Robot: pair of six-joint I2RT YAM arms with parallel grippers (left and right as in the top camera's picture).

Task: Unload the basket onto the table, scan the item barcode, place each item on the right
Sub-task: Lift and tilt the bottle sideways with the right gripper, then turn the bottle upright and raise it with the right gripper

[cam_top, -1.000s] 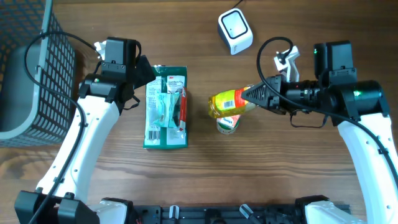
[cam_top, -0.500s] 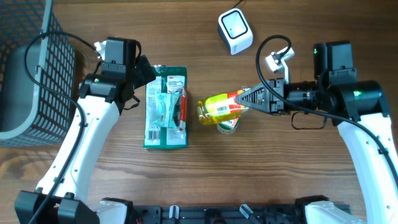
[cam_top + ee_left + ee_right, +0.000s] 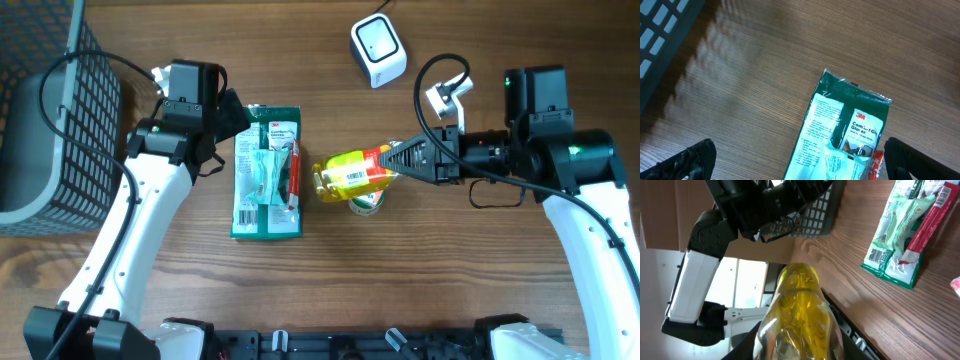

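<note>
Bottle (image 3: pixel 350 172) pinched in right jaws (held sideways); left jaws spread wide.

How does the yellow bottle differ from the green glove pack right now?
The yellow bottle is gripped sideways in the right claw; the green glove pack lies flat on the table, ungripped. The bottle is rounded and see-through yellow; the pack is flat, rectangular and longer. Both carry printed labels.
</note>
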